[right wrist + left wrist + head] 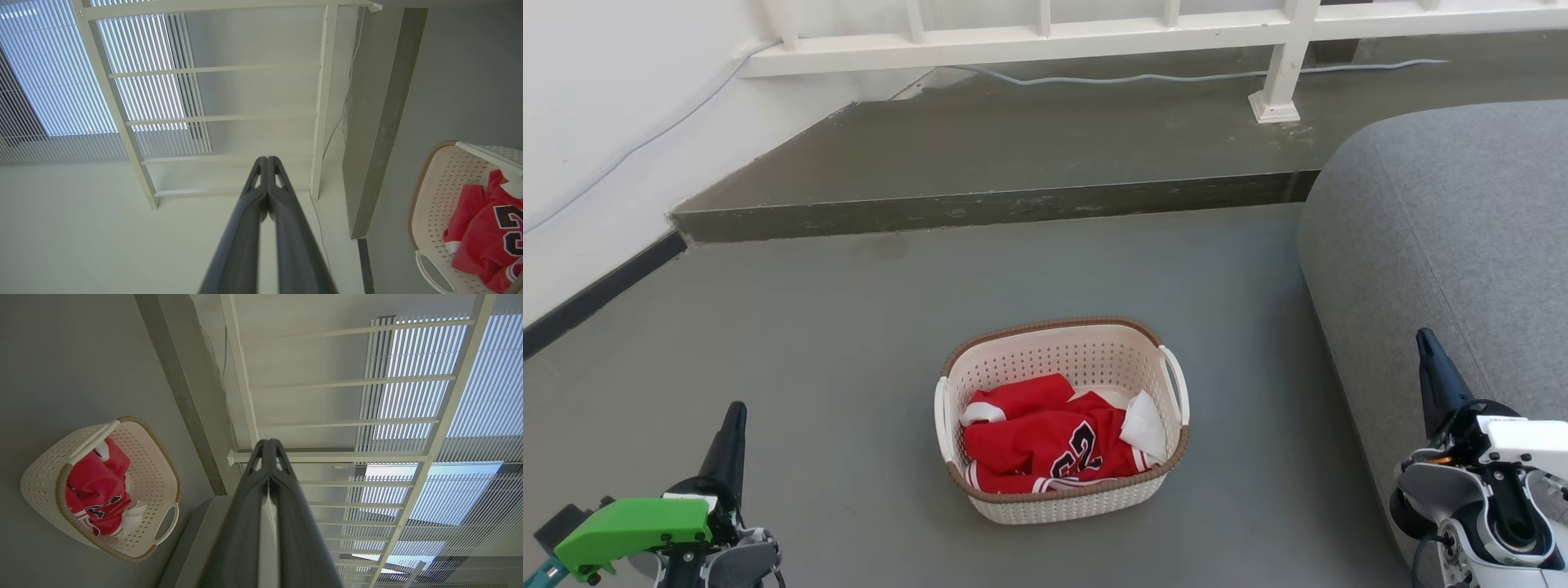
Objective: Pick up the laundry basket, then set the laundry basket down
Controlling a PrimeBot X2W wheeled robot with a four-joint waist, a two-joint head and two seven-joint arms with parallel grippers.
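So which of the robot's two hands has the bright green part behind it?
The left hand, at the head view's lower left: a bright green cover sits at its wrist. The right hand has a white casing there.

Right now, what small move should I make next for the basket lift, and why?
Probably open both end effectors. The left end effector and right end effector are shut and flank the cream-white perforated plastic laundry basket, which sits untouched on the grey floor. Its white side loop handles face outward toward each arm, so open fingers could then close on them.
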